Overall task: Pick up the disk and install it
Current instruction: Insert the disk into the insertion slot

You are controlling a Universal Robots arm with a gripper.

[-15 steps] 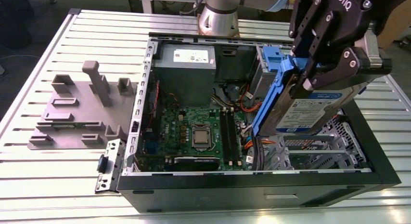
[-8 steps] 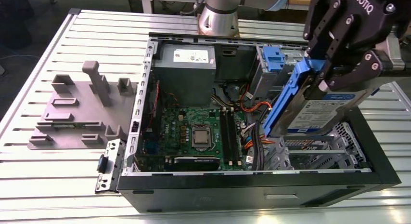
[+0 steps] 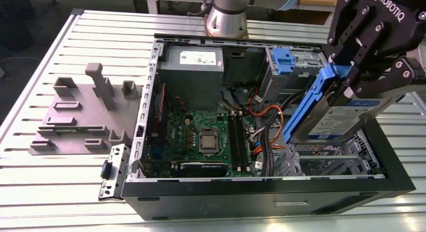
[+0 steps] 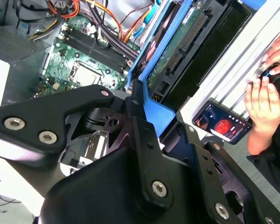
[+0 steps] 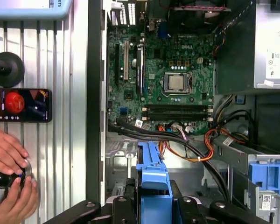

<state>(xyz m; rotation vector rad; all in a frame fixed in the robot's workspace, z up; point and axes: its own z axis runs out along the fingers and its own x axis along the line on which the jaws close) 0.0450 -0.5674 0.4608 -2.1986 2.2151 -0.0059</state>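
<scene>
In the exterior view the disk [image 3: 340, 121], a silver-grey drive with a white-and-blue label in a bright blue bracket [image 3: 308, 110], hangs tilted over the metal drive cage [image 3: 332, 157] at the right end of the open computer case. My gripper [image 3: 347, 87] is shut on its upper end from above. In the second wrist view the black fingers [image 4: 140, 140] clamp the blue bracket [image 4: 155, 112], and the disk's green circuit side [image 4: 177, 42] shows beyond. The bracket [image 5: 153, 175] also runs out from the gripper [image 5: 154, 207] in the first wrist view.
The case holds a motherboard [image 3: 203, 139], orange and black cables [image 3: 266, 117], a grey power supply [image 3: 193, 75] and a blue tab on grey housing [image 3: 283, 60]. A grey fixture [image 3: 80, 117] lies on the slatted table. A person's hands [image 5: 9, 186] and a phone [image 5: 21, 105] are beside the case.
</scene>
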